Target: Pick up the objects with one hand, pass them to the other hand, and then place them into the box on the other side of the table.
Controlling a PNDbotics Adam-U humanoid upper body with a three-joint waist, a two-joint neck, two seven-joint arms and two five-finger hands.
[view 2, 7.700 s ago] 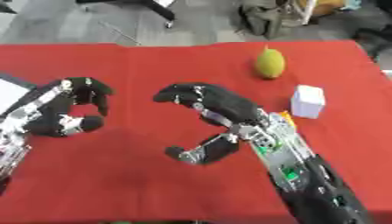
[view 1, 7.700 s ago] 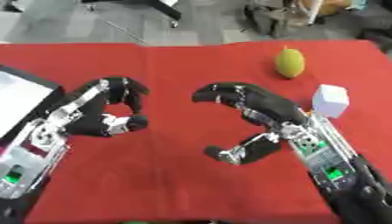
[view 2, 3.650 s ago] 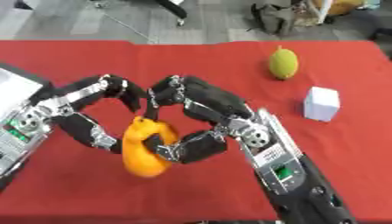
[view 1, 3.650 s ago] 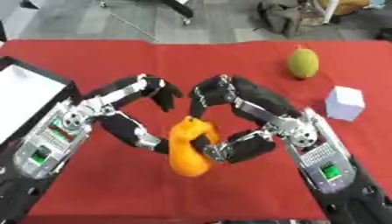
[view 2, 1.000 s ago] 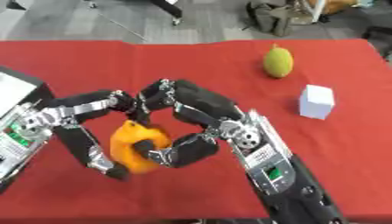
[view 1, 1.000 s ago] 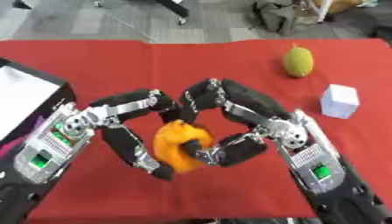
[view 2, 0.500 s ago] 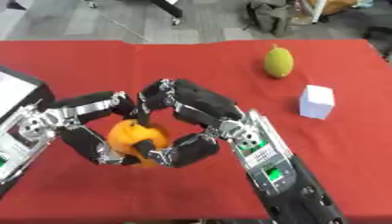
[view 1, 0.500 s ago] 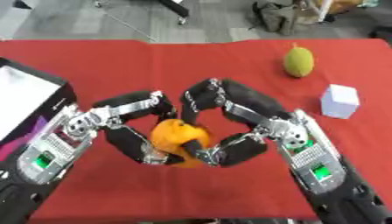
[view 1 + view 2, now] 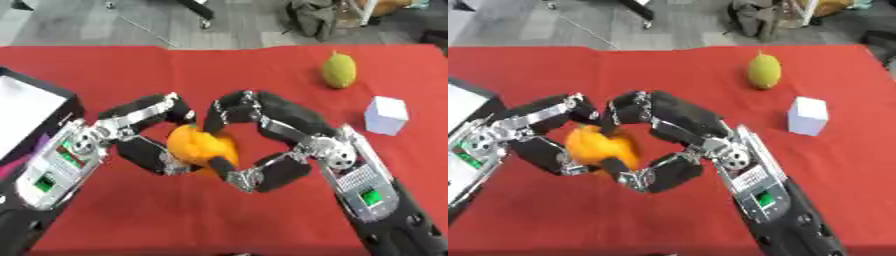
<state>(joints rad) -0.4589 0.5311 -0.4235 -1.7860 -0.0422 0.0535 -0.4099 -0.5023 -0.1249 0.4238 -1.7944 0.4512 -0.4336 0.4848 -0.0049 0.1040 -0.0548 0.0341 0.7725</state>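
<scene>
Orange fruit (image 9: 201, 146) sits over the middle of the red table (image 9: 131, 210), caught between both hands: the left hand (image 9: 144, 135) curls round it from the left, the right hand (image 9: 262, 137) from the right. A green fruit (image 9: 339, 70) and white cube (image 9: 386, 115) lie toward the right edge; the box (image 9: 31, 117) stands at the left edge.

both head cams look down close on red table (image 9: 262, 220), sharing nearly all, slight sideways offset.
</scene>
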